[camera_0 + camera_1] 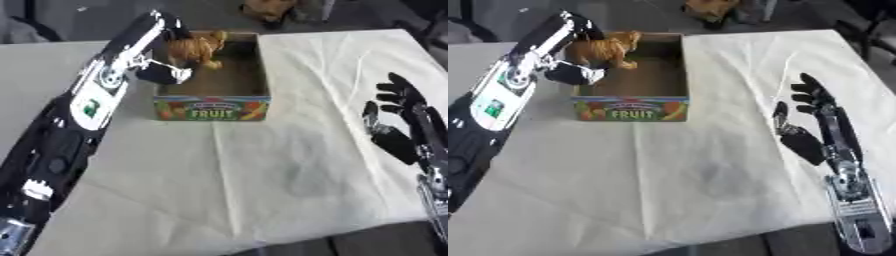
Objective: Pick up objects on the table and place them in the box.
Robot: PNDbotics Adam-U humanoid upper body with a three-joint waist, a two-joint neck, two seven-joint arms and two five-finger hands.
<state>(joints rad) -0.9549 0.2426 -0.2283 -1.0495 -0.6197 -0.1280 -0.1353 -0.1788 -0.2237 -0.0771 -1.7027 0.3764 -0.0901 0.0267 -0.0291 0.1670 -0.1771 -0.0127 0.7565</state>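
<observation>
We see a brown cardboard box [213,75] at twelve o'clock, its front panel printed in green, red and orange with white "FRUIT" lettering. An orange-tan plush toy [196,49] shows at its far left corner. The surface [262,170] wears a cream cloth. Both arms are black with white-and-silver parts.

Wide bare cloth [262,170] in front of the box [213,107] and to its right, free for passing. Left wall and near-left corner blocked by the left arm [96,100]; right edge taken by the right hand [807,125], raised and open.
</observation>
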